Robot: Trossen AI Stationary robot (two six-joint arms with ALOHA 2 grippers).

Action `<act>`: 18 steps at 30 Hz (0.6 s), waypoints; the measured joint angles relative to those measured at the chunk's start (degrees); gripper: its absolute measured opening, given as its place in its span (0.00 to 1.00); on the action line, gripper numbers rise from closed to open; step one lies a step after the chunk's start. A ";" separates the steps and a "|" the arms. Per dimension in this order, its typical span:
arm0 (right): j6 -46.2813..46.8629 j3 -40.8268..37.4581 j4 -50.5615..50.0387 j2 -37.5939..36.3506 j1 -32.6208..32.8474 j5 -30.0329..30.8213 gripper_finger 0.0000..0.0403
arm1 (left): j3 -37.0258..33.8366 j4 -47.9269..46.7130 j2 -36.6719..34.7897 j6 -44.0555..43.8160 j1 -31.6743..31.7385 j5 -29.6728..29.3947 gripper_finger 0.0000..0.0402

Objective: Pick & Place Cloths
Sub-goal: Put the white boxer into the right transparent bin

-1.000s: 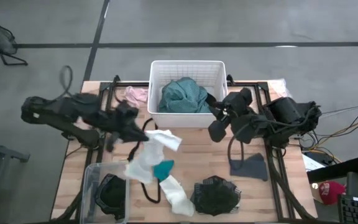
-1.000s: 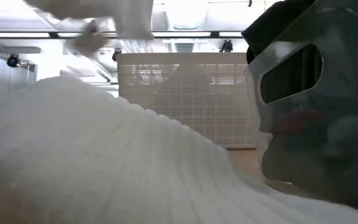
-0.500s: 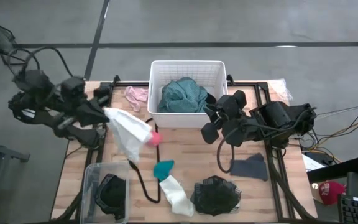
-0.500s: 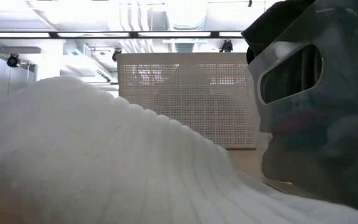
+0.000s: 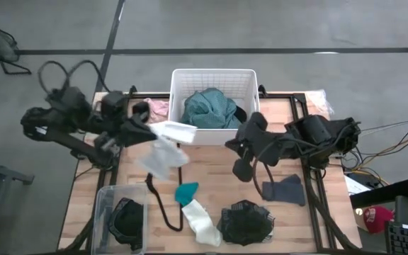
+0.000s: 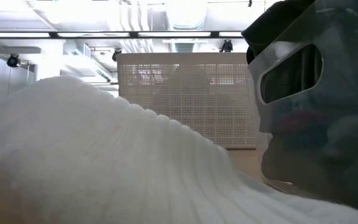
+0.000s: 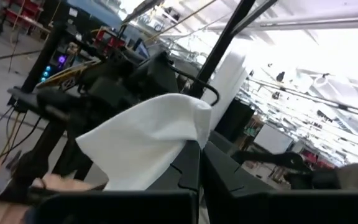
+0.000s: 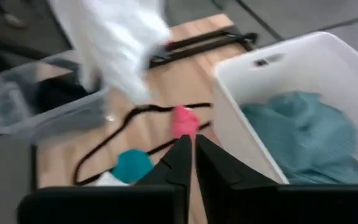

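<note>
The white slotted basket [image 5: 213, 79] at the table's far edge serves as the landmark. Well left of it and toward the near edge sits a clear plastic bin [image 5: 103, 205] with a crumpled black cloth [image 5: 127, 219] inside. Left of the basket the left gripper [image 5: 142, 128] hangs above the wood, fingers closed on a soft white cloth [image 5: 166, 145] that drapes in loose folds just in front of the basket's left corner; in the left wrist view the same cloth [image 7: 148, 142] bunches over the pinched fingers. A pale pink cloth [image 5: 155, 108] lies flat just beside the basket's left wall. A thin black cord loop [image 5: 163, 205] curls over the boards in front of the basket, with a small teal piece [image 5: 186, 191] and a ribbed white sock [image 5: 202, 222] by it. The basket itself holds a rumpled teal garment [image 5: 210, 110], filling most of its floor. Nearer the front edge lies a black mesh piece [image 5: 246, 221], rounded in outline. Just in front of the basket's front wall the right gripper [image 5: 241, 168] hovers with fingers shut and empty; its wrist view shows a small pink bit [image 8: 183, 120] beside the basket wall. A dark grey cloth [image 5: 285, 190] lies flat to the right
</note>
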 joint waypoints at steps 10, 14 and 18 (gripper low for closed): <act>-4.62 -3.84 20.52 0.00 -0.05 -1.69 0.15 | 0.02 6.03 5.08 -1.41 0.00 -9.81 0.01; -5.34 -5.97 28.09 0.00 -0.03 -2.98 0.30 | 0.20 6.29 6.53 -1.26 0.02 -12.88 0.01; -5.05 -8.39 33.53 0.17 -0.08 -5.60 0.47 | 0.56 6.93 8.34 -1.24 0.02 -14.49 0.01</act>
